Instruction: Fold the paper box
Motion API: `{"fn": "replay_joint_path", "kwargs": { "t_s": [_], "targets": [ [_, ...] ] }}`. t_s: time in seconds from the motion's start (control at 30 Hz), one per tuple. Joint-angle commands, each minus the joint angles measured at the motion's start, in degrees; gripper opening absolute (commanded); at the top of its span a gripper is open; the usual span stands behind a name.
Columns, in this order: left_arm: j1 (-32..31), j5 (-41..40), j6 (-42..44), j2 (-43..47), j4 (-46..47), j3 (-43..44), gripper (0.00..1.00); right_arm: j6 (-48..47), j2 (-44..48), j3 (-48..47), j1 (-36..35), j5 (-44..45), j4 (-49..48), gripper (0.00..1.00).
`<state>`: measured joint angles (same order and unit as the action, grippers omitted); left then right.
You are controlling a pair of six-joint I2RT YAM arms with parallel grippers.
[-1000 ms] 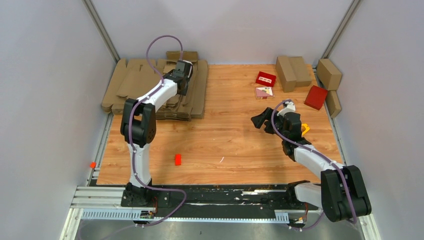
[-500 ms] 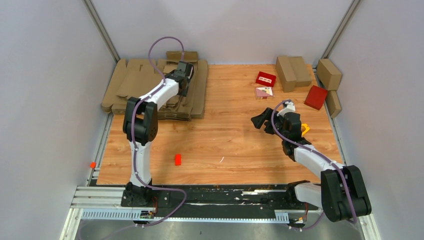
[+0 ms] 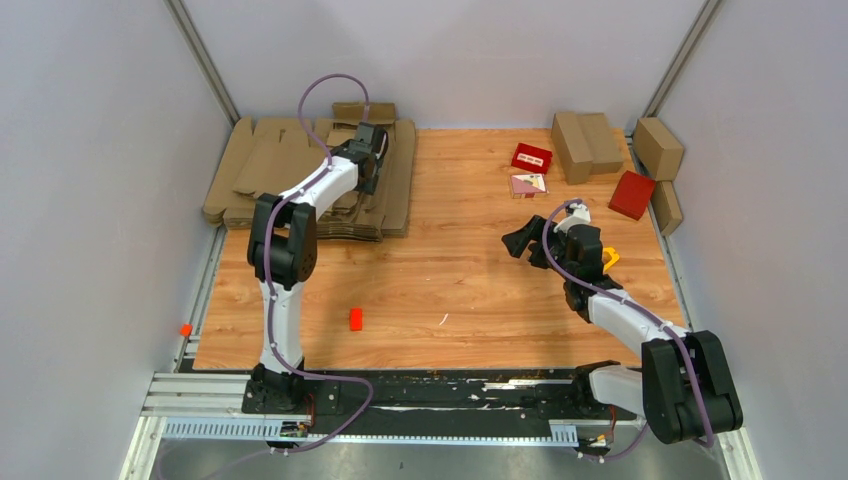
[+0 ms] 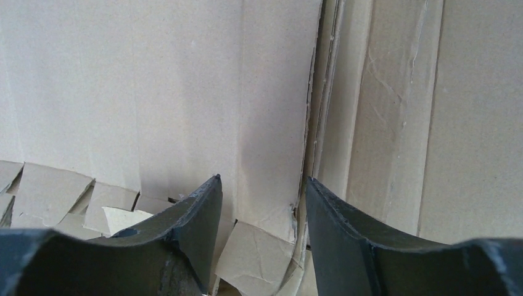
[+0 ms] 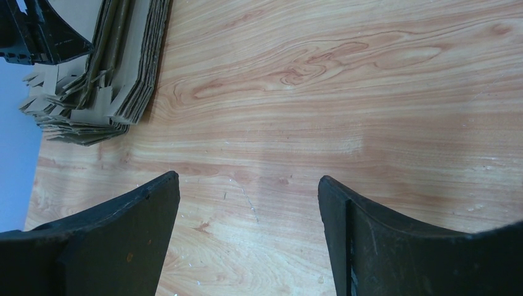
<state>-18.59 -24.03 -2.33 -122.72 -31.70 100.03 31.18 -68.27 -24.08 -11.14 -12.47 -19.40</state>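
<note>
table point(image 3: 450, 290) | cardboard stack point(image 3: 400, 195) far-left | cartons point(image 3: 585, 145) far-right | red block point(image 3: 356, 318) near-front

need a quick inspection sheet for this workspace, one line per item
surface: wooden table, wood grain with small marks
job's things: stack of flat paper box sheets at far left, unfolded; folded cartons at far right
clutter: red boxes far right; small red piece near the front
grippers: left gripper open, close over the stack; right gripper open above bare wood, holding nothing
cables: purple cable loops off the left arm; another runs along the right arm
surroundings: pale walls; metal rail at the near edge
</note>
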Motion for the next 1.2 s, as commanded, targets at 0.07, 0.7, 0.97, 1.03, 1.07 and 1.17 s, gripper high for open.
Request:
{"fn": "replay_joint_path", "kwargs": {
  "t_s": [0.07, 0.7, 0.97, 1.03, 1.07, 1.17],
  "targets": [
    [0.48, 0.78, 0.39, -1.08, -0.34, 2.55, 0.63, -1.28, 0.21, -2.51, -0.29, -0.3, -1.01, 0.82],
    [3.2, 4.59, -2.7, 3.35, 2.51, -1.23, 0.47, -1.24, -0.11, -2.67, -0.38, -0.74, -0.9, 0.82],
    [5.51, 8.02, -4.4, 4.08, 3.22, -2.49, 0.47, -1.28, -0.2, -2.75, -0.38, -0.8, -0.99, 0.82],
    [5.74, 8.73, -4.65, 4.74, 3.89, -3.07, 0.48, -1.27, -0.17, -2.78, -0.35, -0.8, -0.99, 0.82],
    [5.76, 8.83, -4.7, 5.1, 4.24, -3.49, 0.48, -1.33, -0.18, -2.76, -0.37, -0.87, -0.99, 0.82],
    [5.97, 8.66, -4.91, 6.41, 5.17, -4.62, 0.48, -1.31, -0.19, -2.76, -0.38, -0.93, -0.99, 0.82]
  ]
}}
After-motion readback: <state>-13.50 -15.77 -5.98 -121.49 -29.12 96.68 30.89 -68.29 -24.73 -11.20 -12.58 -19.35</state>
